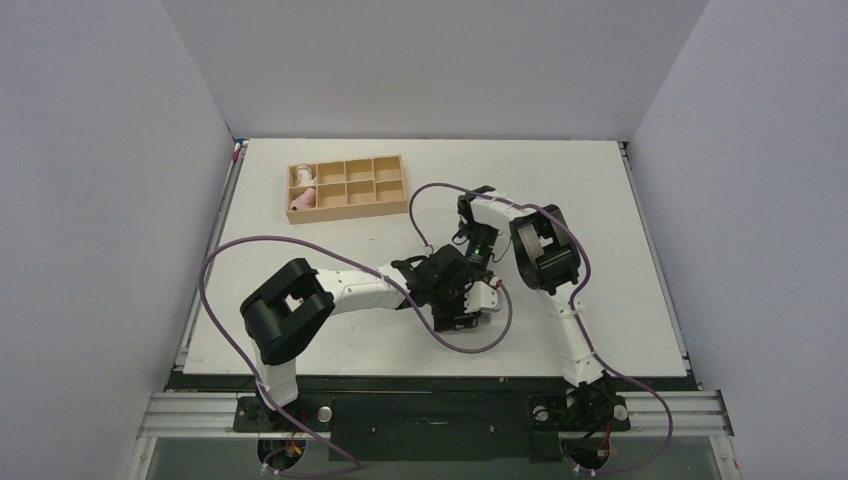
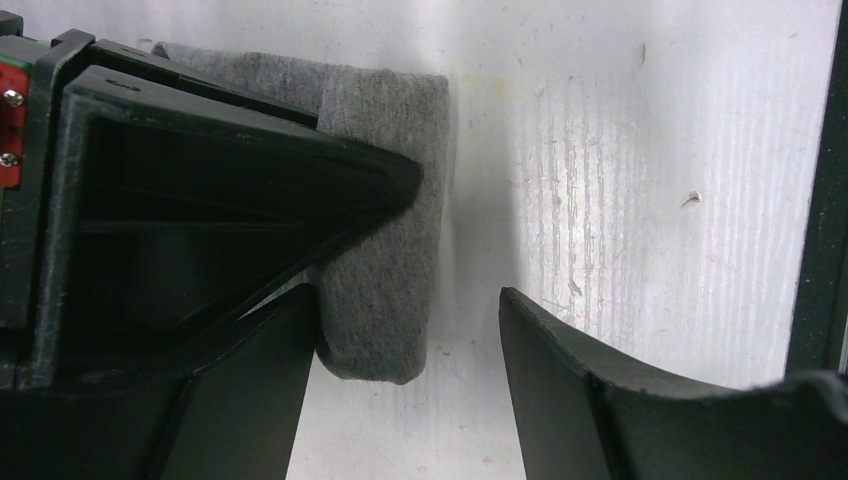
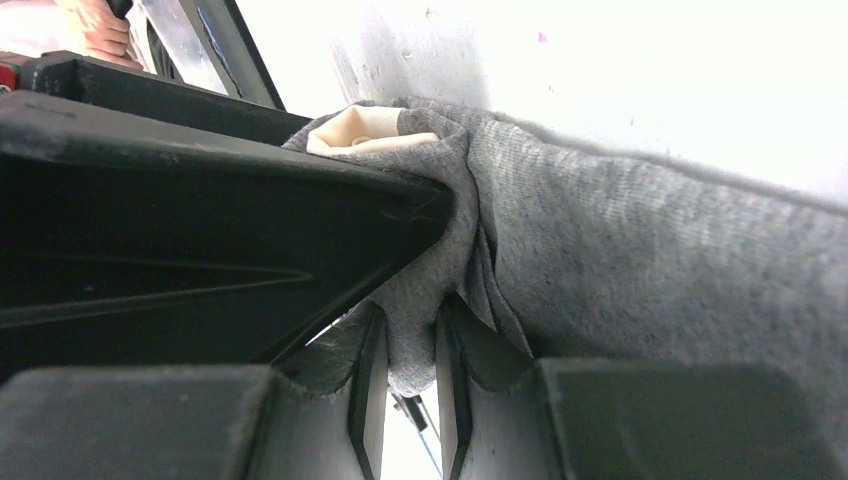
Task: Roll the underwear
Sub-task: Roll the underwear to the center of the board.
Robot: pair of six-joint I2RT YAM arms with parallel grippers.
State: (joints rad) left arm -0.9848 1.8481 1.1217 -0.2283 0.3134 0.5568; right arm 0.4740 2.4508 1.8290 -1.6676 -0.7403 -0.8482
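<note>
1. Nearest, at 6 o'clock, both arms stand at the near edge of the desk (image 1: 330,350). The left arm (image 1: 340,290) folds at its elbow and reaches toward 3 o'clock. The right arm (image 1: 545,255) bends back toward 9 o'clock.
2. The arms meet just off the desk's middle, toward 5 o'clock, over the underwear (image 2: 385,240), a dark grey folded bundle lying on the desk.
3. The left hand (image 2: 408,300) is released and its fingers (image 2: 250,400) stand apart. In its wrist view, one finger is up against the bundle's 9 o'clock edge and the other is over bare desk at 3 o'clock.
4. The right hand (image 3: 410,330) is grasping the underwear. Its jaws nearly meet on a pinched fold of grey fabric, and the pale beige strip (image 3: 365,130) is bunched just beyond.
5. Farthest, toward 11 o'clock and well apart, lies a wooden compartment tray (image 1: 375,187). The two compartments at its 9 o'clock end hold a pink cloth roll (image 1: 300,200) and, beyond it, a white cloth roll (image 1: 300,176).
</note>
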